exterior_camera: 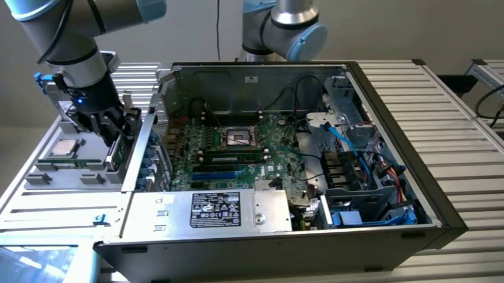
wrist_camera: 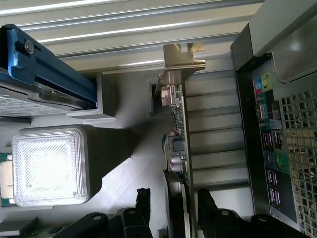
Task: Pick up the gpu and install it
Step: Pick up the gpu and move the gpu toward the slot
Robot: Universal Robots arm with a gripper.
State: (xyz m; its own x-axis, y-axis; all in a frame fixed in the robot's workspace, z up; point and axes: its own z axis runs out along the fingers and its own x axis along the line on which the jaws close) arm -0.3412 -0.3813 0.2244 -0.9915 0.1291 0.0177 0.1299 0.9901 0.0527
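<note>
Tool [exterior_camera: 118,127] is hanging released, jaws straddling the gpu [wrist_camera: 177,139], which is standing on edge in a gray holder [exterior_camera: 47,177], at the exterior view's left of the computer case [exterior_camera: 441,194], so its faces are offering a grip.

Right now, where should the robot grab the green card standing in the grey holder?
Probably pinch the gpu across its flat faces, coming from above. It stands on edge in the grey holder, thin edge up; keep the jaws off the silver bracket at one end.

Soft even light, harsh white glare
</note>
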